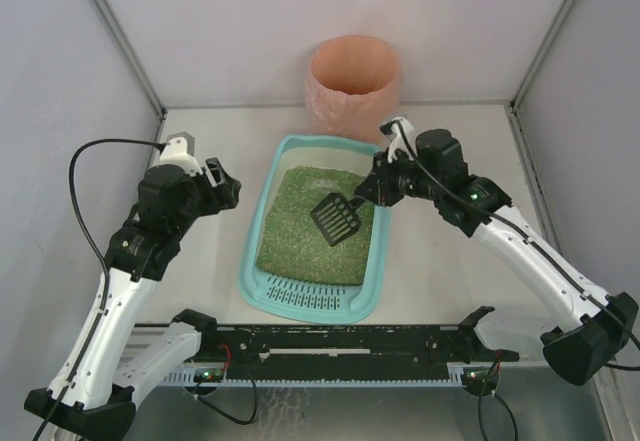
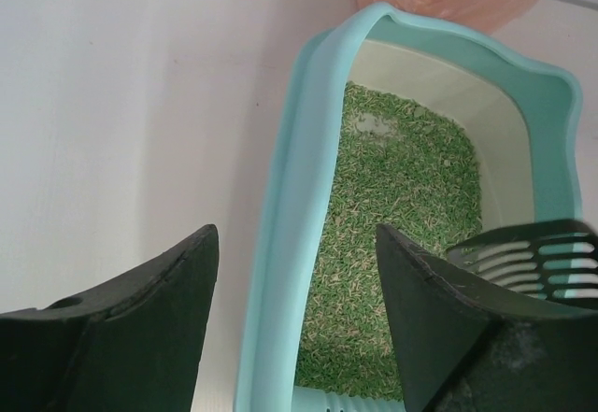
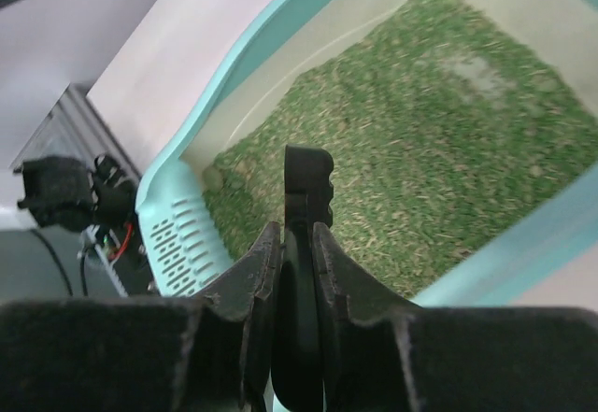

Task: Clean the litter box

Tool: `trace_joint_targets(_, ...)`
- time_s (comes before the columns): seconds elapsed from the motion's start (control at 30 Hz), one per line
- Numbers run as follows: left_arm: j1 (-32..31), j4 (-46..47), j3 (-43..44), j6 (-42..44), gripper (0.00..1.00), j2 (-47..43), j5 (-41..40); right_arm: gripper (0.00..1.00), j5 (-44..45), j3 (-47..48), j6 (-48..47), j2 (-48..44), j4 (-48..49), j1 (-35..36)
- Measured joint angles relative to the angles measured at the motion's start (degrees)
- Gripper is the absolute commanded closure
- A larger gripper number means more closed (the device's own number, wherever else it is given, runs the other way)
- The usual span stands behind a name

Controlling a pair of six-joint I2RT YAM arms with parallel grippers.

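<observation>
Granules (image 1: 305,236) in litter box (image 1: 305,297), scoop (image 1: 335,218) above.

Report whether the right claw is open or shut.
Shut on the scoop: the right wrist view shows the right claw pinching its black handle from both sides.

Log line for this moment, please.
right hand: shut on scoop, over litter box | left hand: open, empty, beside box's left rim

One teal litter box (image 1: 310,298), one black slotted scoop (image 1: 336,217), one round pink-orange bin (image 1: 352,86). Two robot arms, left arm (image 1: 120,261) and right arm (image 1: 530,253); two grippers, left gripper (image 1: 226,183) and right gripper (image 1: 371,189).
</observation>
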Motion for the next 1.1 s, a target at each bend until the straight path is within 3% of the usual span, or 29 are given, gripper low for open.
trace_joint_targets(0.37,0.00,-0.31,0.00,3.65,0.28,0.02,2.89,1.00,-9.01,0.00,-2.12,11.78,3.61,10.27)
trace_joint_targets(0.8,0.00,-0.31,-0.02,6.78,0.27,-0.74,4.72,0.99,-9.62,7.56,-5.88,29.66,5.35,18.14)
trace_joint_targets(0.9,0.00,-0.35,-0.02,8.31,0.26,0.20,4.70,1.00,-6.86,10.69,-8.13,31.41,3.48,18.40)
trace_joint_targets(1.1,0.00,-0.31,-0.02,9.75,0.25,1.03,4.55,1.00,7.17,14.86,-13.05,31.80,-0.76,17.88)
